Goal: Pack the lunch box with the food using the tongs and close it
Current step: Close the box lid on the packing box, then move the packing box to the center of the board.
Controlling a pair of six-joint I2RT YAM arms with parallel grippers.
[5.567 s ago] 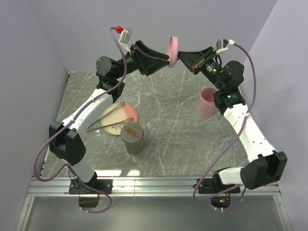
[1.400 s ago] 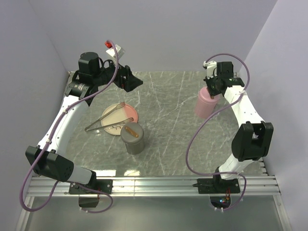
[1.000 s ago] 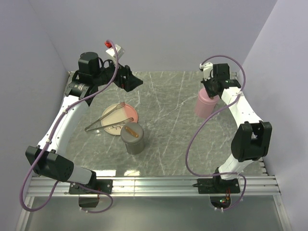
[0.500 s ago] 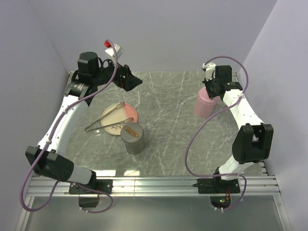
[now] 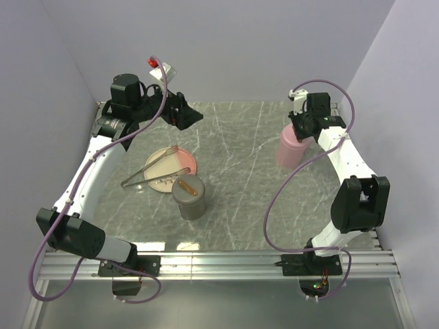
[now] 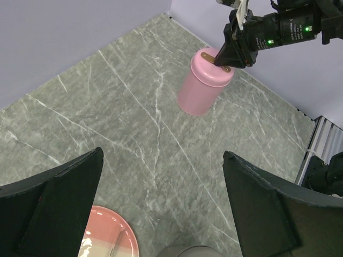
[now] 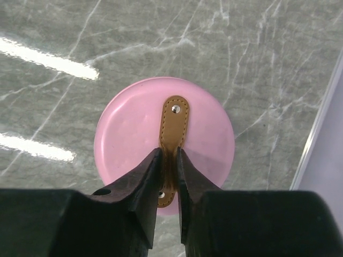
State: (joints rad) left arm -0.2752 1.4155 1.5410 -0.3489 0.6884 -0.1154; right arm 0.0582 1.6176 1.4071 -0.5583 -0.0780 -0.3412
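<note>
The pink lunch box [image 5: 291, 146] stands at the right rear of the table with its pink lid [image 7: 134, 134] on. My right gripper [image 7: 169, 158] hangs straight above it. Its two fingers [image 7: 147, 176] stand a narrow gap apart, and the lid's brown strap [image 7: 174, 120] fills that gap. The left wrist view shows the same hold on the lunch box [image 6: 205, 80]. The silver tongs [image 5: 154, 171] lie across the pink plate [image 5: 184, 163] at the left. I cannot make out the food on the plate. My left gripper [image 5: 188, 116] hovers wide open and empty above the table behind the plate.
A grey cylindrical container [image 5: 188, 199] with a brown strap on its lid stands just in front of the plate. Purple walls close off the left, back and right. A metal rail runs along the near edge.
A few seconds ago the pink lid was held up in the air between both grippers; now it sits on the lunch box. The left arm has drawn back. Over the last second almost nothing has moved.
</note>
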